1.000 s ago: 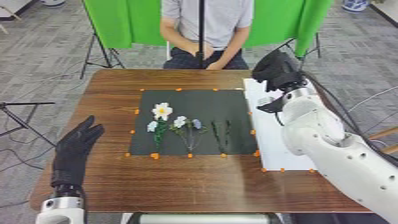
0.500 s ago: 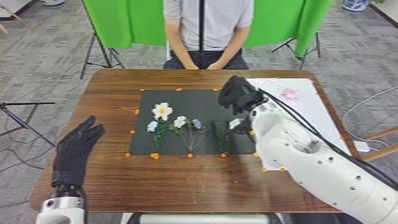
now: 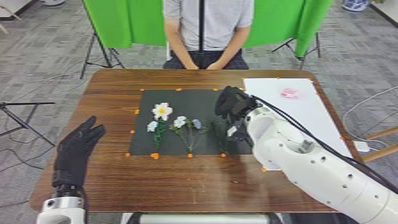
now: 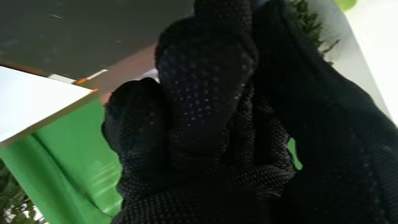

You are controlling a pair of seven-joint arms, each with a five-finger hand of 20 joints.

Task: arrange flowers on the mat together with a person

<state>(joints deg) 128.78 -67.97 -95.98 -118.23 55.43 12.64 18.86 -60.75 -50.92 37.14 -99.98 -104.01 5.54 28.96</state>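
Grey floor (image 3: 35, 60) and hanging green cloth (image 3: 133, 25) made the background of my head view, and in front of them stood a brown wooden table (image 3: 115, 185). On its middle lay a dark, flat mat (image 3: 147, 100), with small orange pieces (image 3: 155, 156) around its border. On the mat I saw a large white flower with a yellow centre (image 3: 162, 111), and near it, closer to the robot, a small pale blue flower (image 3: 152, 126) beside a green stem (image 3: 158, 139). To the right of these were a small white flower (image 3: 180, 121) and a bluish-purple flower (image 3: 196, 123), which were next to each other, with thin stems (image 3: 190, 141) running toward the robot. Farther right on the same mat there were dark green stems (image 3: 222, 135). Beside the mat, a long white sheet (image 3: 311, 115) carried one pink flower (image 3: 290, 93) near its far end. My left hand (image 3: 78, 145) was at the left side of the table, its fingers straight and partly spread. My right hand (image 3: 233, 104) was over the right part of the mat; I could not tell how it was closed, or if it held something. In the right wrist view, a leafy green sprig (image 4: 309, 22) appeared just beside its black glove.
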